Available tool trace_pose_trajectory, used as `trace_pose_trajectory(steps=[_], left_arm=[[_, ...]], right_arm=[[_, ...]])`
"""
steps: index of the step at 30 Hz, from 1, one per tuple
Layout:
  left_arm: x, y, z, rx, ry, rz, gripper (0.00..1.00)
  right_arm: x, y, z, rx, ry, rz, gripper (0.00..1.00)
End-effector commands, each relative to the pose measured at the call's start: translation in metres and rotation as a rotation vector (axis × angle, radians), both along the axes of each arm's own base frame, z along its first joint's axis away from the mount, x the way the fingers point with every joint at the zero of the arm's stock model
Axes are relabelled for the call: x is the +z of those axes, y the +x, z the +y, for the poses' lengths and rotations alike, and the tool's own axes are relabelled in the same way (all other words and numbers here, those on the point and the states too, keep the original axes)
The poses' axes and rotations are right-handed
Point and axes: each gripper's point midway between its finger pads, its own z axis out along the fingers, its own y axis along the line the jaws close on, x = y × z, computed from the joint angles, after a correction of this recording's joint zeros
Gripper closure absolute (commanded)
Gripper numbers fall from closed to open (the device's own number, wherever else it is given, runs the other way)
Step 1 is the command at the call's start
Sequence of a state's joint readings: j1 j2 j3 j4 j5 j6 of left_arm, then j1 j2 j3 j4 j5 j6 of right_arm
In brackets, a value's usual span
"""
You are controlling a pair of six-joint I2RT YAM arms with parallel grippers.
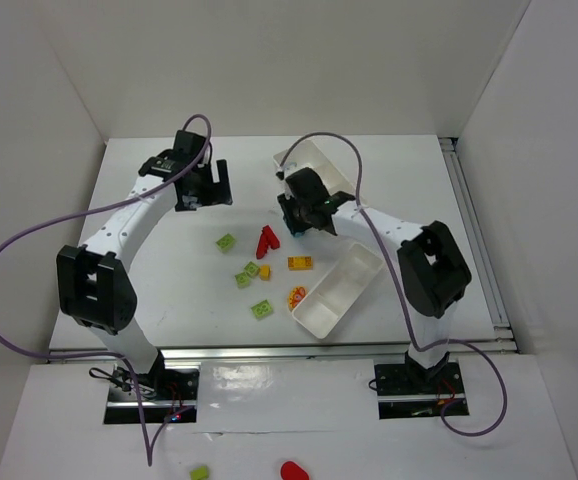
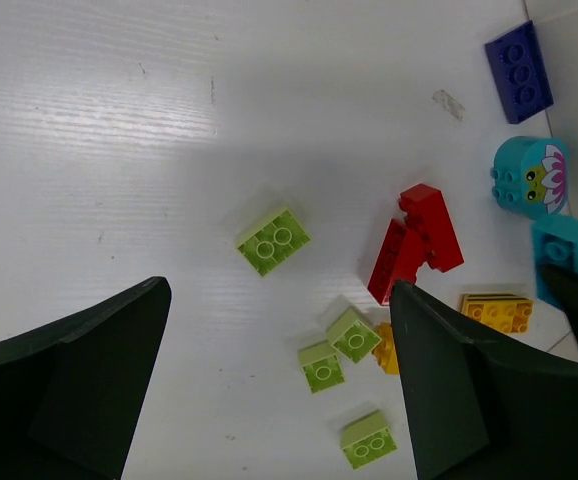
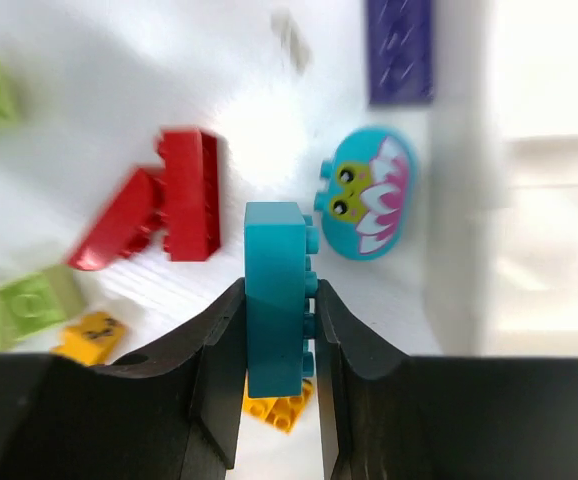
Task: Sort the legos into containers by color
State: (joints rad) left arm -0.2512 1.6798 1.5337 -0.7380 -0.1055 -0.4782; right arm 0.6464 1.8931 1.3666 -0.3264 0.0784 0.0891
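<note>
The right gripper is clenched on a teal brick, which stands on edge between its fingers with the studs toward the right finger. Just beyond its tips and to the right lies a round teal piece printed with a flower. To the left are the red bricks, and farther ahead a purple brick. An orange-yellow brick shows under the held one. One white container sits beyond this gripper, the other behind it. The left gripper hangs released, jaws wide, with lime green bricks showing between its fingers
</note>
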Motion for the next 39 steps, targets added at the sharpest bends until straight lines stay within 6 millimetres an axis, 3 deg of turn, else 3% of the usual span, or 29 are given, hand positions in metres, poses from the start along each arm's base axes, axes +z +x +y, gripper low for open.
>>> trace_pose_trajectory(steps=[1, 2, 4, 5, 6, 7, 9, 10, 11, 13, 15, 16, 19, 20, 22, 24, 25, 26, 27, 28, 29, 30, 31, 32, 33, 34, 36, 37, 39], left_arm=[[0.024, 0.008, -0.002, 0.004, -0.029, -0.057, 0.00], [0.023, 0.006, -0.001, 0.004, -0.027, -0.048, 0.00], [0.023, 0.006, -0.001, -0.003, -0.022, -0.049, 0.00], [0.023, 0.006, -0.001, -0.003, -0.022, -0.049, 0.00], [0.023, 0.007, 0.003, 0.006, -0.022, -0.049, 0.00], [0.022, 0.005, 0.003, 0.006, -0.019, -0.040, 0.00], [0.022, 0.005, 0.004, -0.001, -0.014, -0.040, 0.00], [0.022, 0.005, 0.004, -0.001, -0.014, -0.040, 0.00], [0.017, 0.001, 0.005, -0.008, -0.004, -0.022, 0.00], [0.017, 0.001, 0.005, -0.008, -0.004, -0.022, 0.00], [0.016, -0.001, 0.006, -0.016, 0.004, -0.014, 0.00], [0.016, -0.001, 0.006, -0.016, 0.004, -0.014, 0.00], [0.012, 0.001, 0.009, -0.007, 0.006, -0.005, 0.00], [0.012, 0.001, 0.010, -0.014, 0.011, -0.005, 0.00], [0.007, -0.001, 0.010, -0.014, 0.015, 0.013, 0.00], [0.013, 0.005, 0.010, -0.030, 0.023, -0.004, 0.00], [0.011, 0.002, 0.010, -0.030, 0.026, 0.008, 0.00], [0.011, 0.002, 0.010, -0.030, 0.026, 0.008, 0.00], [0.011, 0.002, 0.010, -0.030, 0.026, 0.008, 0.00], [0.015, 0.001, 0.011, -0.030, 0.024, -0.002, 0.00], [0.015, 0.001, 0.011, -0.030, 0.024, -0.002, 0.00], [0.015, 0.001, 0.011, -0.030, 0.024, -0.002, 0.00], [0.015, 0.001, 0.011, -0.030, 0.024, -0.002, 0.00], [0.015, 0.001, 0.011, -0.030, 0.024, -0.002, 0.00], [0.012, -0.001, 0.011, -0.030, 0.026, 0.007, 0.00], [0.012, -0.001, 0.011, -0.030, 0.026, 0.007, 0.00], [0.012, 0.001, 0.016, -0.014, 0.049, 0.002, 0.00], [0.012, 0.001, 0.018, -0.007, 0.057, 0.000, 0.00], [0.021, 0.000, 0.021, 0.012, 0.063, -0.025, 0.00]], right_arm=[[0.094, 0.034, 0.000, -0.063, 0.150, -0.209, 0.76], [0.109, 0.046, 0.000, -0.089, 0.169, -0.231, 0.76], [0.105, 0.066, -0.004, -0.136, 0.149, -0.228, 0.76], [0.123, 0.082, -0.006, -0.159, 0.168, -0.269, 0.76], [0.125, 0.091, -0.009, -0.173, 0.172, -0.278, 0.76], [0.115, 0.102, -0.011, -0.184, 0.148, -0.276, 0.76], [0.134, 0.125, -0.012, -0.220, 0.164, -0.331, 0.76], [0.118, 0.139, -0.018, -0.255, 0.145, -0.317, 0.76], [0.133, 0.149, -0.012, -0.256, 0.168, -0.349, 0.76], [0.116, 0.167, -0.023, -0.299, 0.137, -0.342, 0.76], [0.125, 0.183, -0.024, -0.320, 0.151, -0.376, 0.76], [0.111, 0.189, -0.025, -0.319, 0.145, -0.359, 0.74], [0.117, 0.208, -0.023, -0.329, 0.176, -0.404, 0.74], [0.104, 0.216, -0.026, -0.347, 0.178, -0.394, 0.70], [0.117, 0.230, -0.025, -0.364, 0.208, -0.423, 0.52], [0.105, 0.236, -0.026, -0.372, 0.198, -0.383, 0.29], [0.117, 0.238, -0.026, -0.372, 0.210, -0.400, 0.28], [0.121, 0.230, -0.027, -0.364, 0.211, -0.390, 0.28], [0.149, 0.226, -0.019, -0.350, 0.247, -0.434, 0.28], [0.129, 0.211, -0.018, -0.346, 0.212, -0.394, 0.28], [0.160, 0.196, -0.021, -0.346, 0.232, -0.428, 0.28], [0.162, 0.184, -0.021, -0.343, 0.226, -0.426, 0.28], [0.132, 0.160, -0.013, -0.325, 0.201, -0.357, 0.28], [0.156, 0.141, -0.013, -0.327, 0.241, -0.370, 0.28], [0.151, 0.126, -0.011, -0.318, 0.238, -0.350, 0.28], [0.116, 0.102, -0.011, -0.296, 0.194, -0.270, 0.28], [0.118, 0.063, 0.003, -0.239, 0.203, -0.247, 0.28], [0.091, 0.043, -0.001, -0.233, 0.169, -0.192, 0.28], [0.087, 0.020, 0.001, -0.222, 0.193, -0.158, 0.28]])
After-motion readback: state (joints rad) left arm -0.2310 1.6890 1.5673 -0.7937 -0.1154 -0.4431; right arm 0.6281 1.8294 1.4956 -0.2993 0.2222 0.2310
